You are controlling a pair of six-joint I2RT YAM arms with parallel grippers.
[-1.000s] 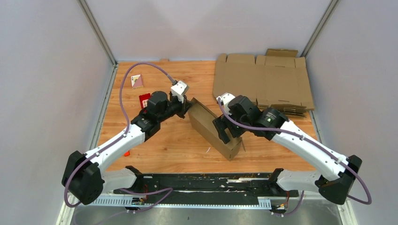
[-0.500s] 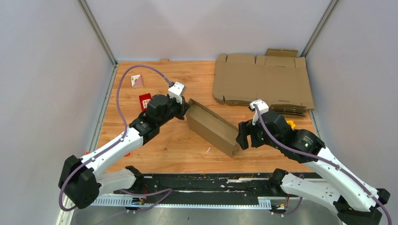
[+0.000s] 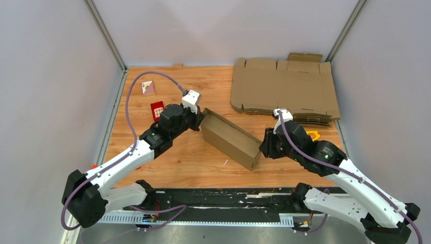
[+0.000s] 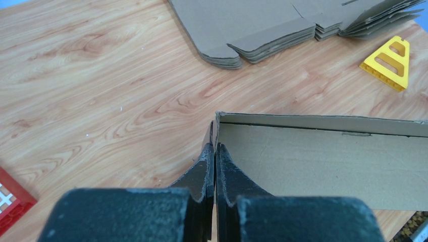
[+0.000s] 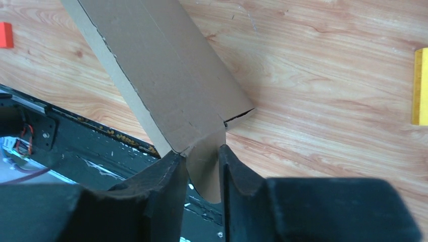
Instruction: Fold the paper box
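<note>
Wood-grain table [image 3: 167,162], grey walls on three sides, black rail [image 3: 218,195] along the near edge.

Task item, paper box [image 3: 228,138]: mid-table, between the two grippers, lying diagonally from far-left to near-right. Partly formed into a long trough of plain brown cardboard, open on top. Inner face visible from the left wrist view.

Far-left end of the box, left gripper [image 4: 215,148]: fingers pressed together, thin end wall pinched between them right at the corner. Firm clamp on the cardboard.

Near-right end of the box, right gripper [image 5: 202,154]: fingers [image 5: 166,174] part-way apart, one on each side of a small flap at that end. Flap inside the gap. Real squeeze or mere straddle: not to be told from either view.

Elsewhere on the wood:
- pile of flat cardboard sheets [image 3: 284,89] at the far right, well apart from the box, edges stacked unevenly.
- yellow triangular piece [image 4: 388,63] just in front of that pile, beside the right arm.
- small red box [image 3: 157,109] just left of the left wrist.
- pink-and-white carton [image 3: 148,88] farther back on the left, near the wall.
- small red block [image 5: 5,35] at the very edge of the right wrist view, near the rail side of the table.
</note>
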